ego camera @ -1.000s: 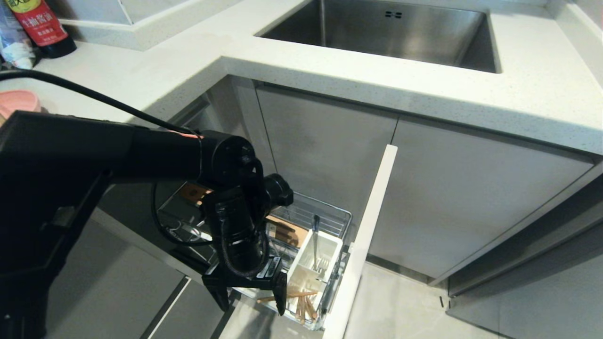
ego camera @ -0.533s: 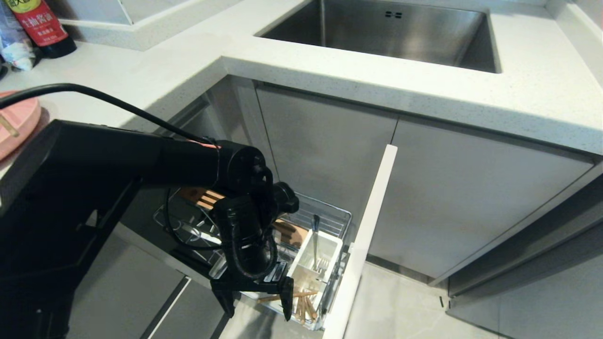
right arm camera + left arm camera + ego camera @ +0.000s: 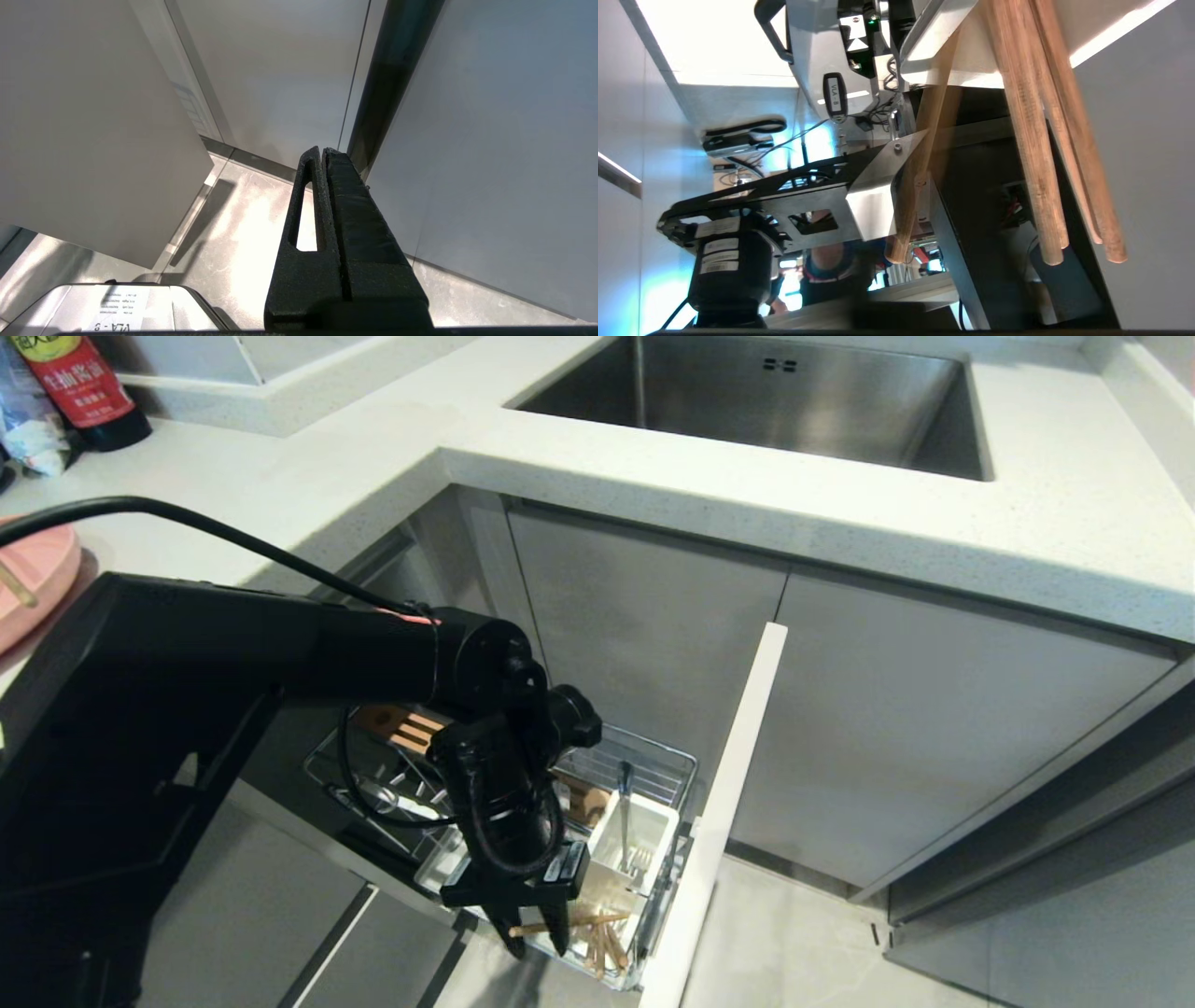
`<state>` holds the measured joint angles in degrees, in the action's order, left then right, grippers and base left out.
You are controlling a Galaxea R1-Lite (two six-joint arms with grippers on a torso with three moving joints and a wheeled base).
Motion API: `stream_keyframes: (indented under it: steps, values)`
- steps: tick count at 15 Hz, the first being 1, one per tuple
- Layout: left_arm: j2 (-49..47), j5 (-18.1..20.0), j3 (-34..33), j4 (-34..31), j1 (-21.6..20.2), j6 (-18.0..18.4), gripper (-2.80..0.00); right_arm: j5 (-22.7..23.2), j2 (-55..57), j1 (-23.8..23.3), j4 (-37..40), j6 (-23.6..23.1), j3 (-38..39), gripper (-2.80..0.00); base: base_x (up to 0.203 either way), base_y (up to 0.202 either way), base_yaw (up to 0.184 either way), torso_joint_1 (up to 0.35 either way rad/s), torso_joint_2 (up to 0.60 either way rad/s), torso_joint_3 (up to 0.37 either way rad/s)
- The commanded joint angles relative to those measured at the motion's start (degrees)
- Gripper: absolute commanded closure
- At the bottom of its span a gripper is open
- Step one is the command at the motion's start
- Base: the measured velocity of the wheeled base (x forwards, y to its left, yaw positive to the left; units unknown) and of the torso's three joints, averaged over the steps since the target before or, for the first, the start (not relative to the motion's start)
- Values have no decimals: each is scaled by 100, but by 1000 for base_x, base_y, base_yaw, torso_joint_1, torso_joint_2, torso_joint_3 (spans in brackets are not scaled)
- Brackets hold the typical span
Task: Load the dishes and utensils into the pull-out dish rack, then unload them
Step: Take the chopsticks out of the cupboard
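While the left gripper (image 3: pixel 535 933) hangs fingers-down over the near end of the pull-out dish rack (image 3: pixel 653 761), its jaws are closing around one of the chopsticks (image 3: pixel 571 924); that stick lies nearly level, crossing between the fingertips; others (image 3: pixel 1045 140) lean just beside it; the right gripper (image 3: pixel 322 158) is closed, parked.

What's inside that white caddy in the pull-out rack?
In the white caddy, a silver fork stands upright in the far compartment. Wooden chopsticks lean out of the near end, where the left hand is. The caddy's bottom is hidden.
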<state>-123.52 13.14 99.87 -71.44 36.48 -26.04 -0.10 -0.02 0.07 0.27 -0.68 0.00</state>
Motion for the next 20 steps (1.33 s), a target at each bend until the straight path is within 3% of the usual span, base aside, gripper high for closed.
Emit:
stream_keyframes:
  steps: [1, 10, 20]
  values:
    - [21, 13, 15, -29, 43, -56, 0, 1, -6, 1, 8, -2, 0, 0, 0, 0, 0, 0, 0, 0]
    - [99, -39, -12, -228, 70, -60, 0, 1, 2, 1, 0, -2, 0, 0, 0, 0, 0, 0, 0, 0]
    - [2011, 33, 438, -1443, 537, -57, 0, 1, -4, 1, 2, -2, 0, 0, 0, 0, 0, 0, 0, 0]
